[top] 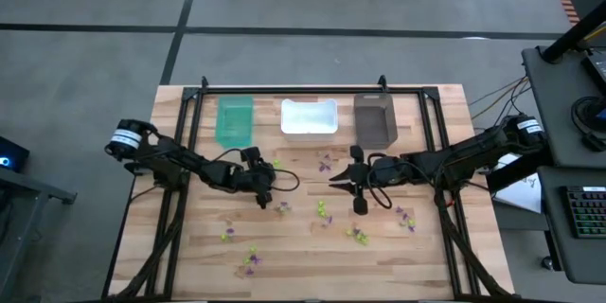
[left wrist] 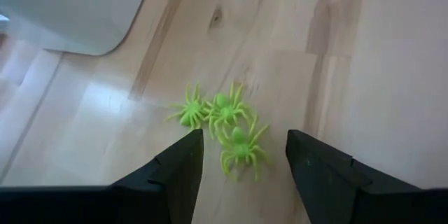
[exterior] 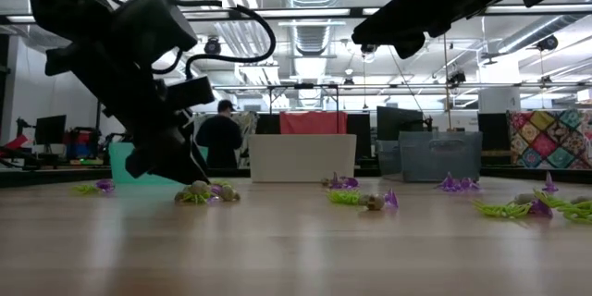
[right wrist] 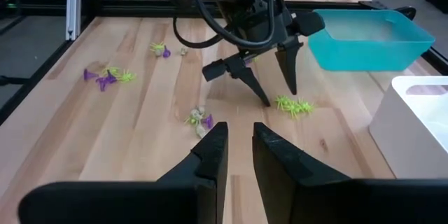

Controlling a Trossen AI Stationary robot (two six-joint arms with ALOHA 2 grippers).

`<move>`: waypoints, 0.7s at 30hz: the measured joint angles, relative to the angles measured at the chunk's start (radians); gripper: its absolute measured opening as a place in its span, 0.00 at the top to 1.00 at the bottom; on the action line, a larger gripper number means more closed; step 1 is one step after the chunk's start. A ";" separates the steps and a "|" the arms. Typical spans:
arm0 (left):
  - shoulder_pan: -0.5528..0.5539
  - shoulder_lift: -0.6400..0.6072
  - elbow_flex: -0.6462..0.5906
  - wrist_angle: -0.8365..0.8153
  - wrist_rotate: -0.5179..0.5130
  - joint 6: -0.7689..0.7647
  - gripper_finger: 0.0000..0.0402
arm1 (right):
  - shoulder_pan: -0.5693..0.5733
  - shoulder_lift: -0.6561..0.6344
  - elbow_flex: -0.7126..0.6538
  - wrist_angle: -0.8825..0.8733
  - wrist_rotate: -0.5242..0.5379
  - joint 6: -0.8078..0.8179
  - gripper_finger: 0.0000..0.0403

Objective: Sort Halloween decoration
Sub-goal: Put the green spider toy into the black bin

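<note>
Left gripper point(left wrist: 243, 161) jaws half open, three lime-green spiders point(left wrist: 222, 120) between them — right gripper point(right wrist: 240, 143) jaws nearly closed, empty.

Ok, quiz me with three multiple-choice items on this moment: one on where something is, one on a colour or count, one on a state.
1. Where is the left gripper?
A. Inside the white bin
B. Just above a clump of green spiders on the table
C. Off the table's edge

2. How many green spiders lie in front of the left gripper's fingers?
A. One
B. Three
C. Six

3. How do the left gripper's jaws stand?
A. Open, holding nothing
B. Shut on a spider
C. Shut on the teal bin's rim

Answers:
1 B: the right wrist view shows its fingertips poised over the spiders near the teal bin.
2 B: the left wrist view shows three lime bodies bunched together.
3 A: both fingers stand apart with the spiders lying free on the wood.
</note>
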 joint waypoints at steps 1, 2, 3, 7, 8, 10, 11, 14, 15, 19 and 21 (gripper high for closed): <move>0.001 0.001 0.000 0.000 0.000 0.000 0.52 | 0.000 0.000 0.000 0.000 0.000 0.000 0.86; 0.002 0.001 0.000 0.000 0.000 -0.001 0.52 | 0.000 0.000 0.000 0.000 0.000 0.000 0.86; 0.004 0.000 0.000 -0.001 0.001 -0.001 0.52 | 0.000 0.000 0.000 0.000 0.000 0.001 0.86; 0.023 -0.001 -0.006 0.001 0.019 -0.021 0.53 | 0.000 0.000 0.000 0.000 -0.001 0.000 0.86; 0.028 -0.001 -0.010 0.003 0.026 -0.027 0.53 | 0.000 0.000 0.000 0.001 -0.001 0.000 0.86; 0.036 -0.001 -0.022 0.023 0.044 -0.034 0.54 | 0.000 0.000 0.000 0.001 -0.002 0.000 0.86; 0.036 -0.001 -0.032 0.045 0.049 -0.034 0.54 | 0.000 0.000 0.000 0.001 -0.002 0.000 0.86; 0.037 -0.001 -0.073 0.131 0.055 -0.049 0.57 | 0.000 0.000 0.000 0.001 -0.003 0.002 0.86; 0.037 -0.001 -0.087 0.158 0.058 -0.057 0.57 | 0.000 0.000 0.000 0.000 -0.003 0.002 0.86; 0.037 -0.008 -0.135 0.230 0.065 -0.075 0.60 | 0.000 0.000 0.000 0.001 -0.003 0.001 0.86; 0.038 -0.014 -0.156 0.258 0.067 -0.077 0.61 | 0.000 0.000 -0.001 0.001 -0.003 0.001 0.86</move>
